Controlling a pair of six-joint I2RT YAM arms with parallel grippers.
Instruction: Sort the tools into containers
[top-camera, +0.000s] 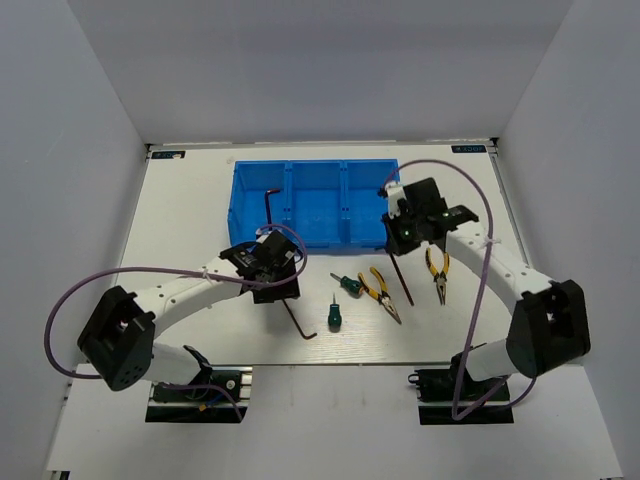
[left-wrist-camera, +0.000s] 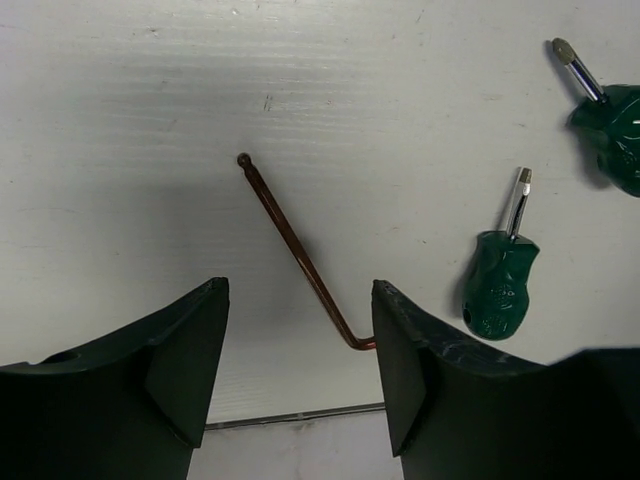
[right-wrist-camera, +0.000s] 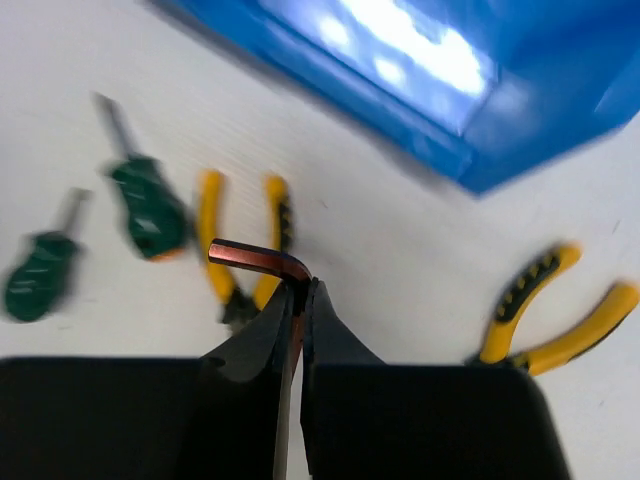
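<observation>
Dangling from the right pincer (right-wrist-camera: 300, 292), which is clamped tight on its bend, a hex key (right-wrist-camera: 255, 258) is hanging just in front of the blue bin (top-camera: 320, 236), at its right corner; its long shank is risking a snag on the wall. Before the bin's left end, the left pincer (left-wrist-camera: 300, 300) is hovering apart over the second hex key (left-wrist-camera: 289, 240), which is lying flat on the table (top-camera: 190, 200) and is thin enough to skid away.

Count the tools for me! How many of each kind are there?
Hex keys: 3
Screwdrivers: 2
Pliers: 2
Total: 7
</observation>
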